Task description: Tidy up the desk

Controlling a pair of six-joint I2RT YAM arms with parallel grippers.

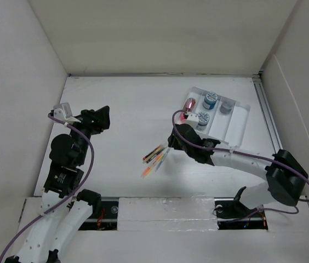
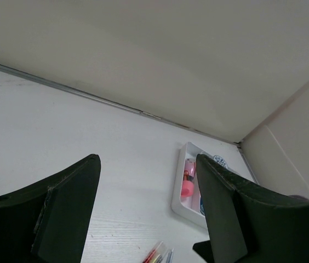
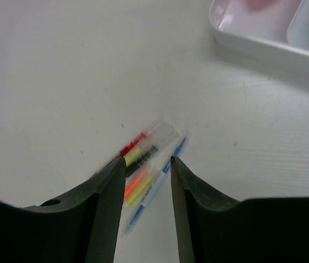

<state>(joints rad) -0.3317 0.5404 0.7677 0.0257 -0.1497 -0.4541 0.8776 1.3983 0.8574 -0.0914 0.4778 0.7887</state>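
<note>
Top external: the desk (image 1: 121,109) spreads from the arm bases to the far wall. A loose bundle of pens (image 1: 155,159) lies mid-desk; a white tray (image 1: 241,121) sits far right. The right gripper (image 3: 148,160) hangs over the pens, fingers narrowly apart, gripping nothing. The left gripper (image 2: 146,164) is at left, fingers wide apart, empty.

The desk (image 1: 116,109) lies open left of the pens (image 1: 155,158); the tray (image 1: 241,121) (part filled) blocks the far right corner.
</note>
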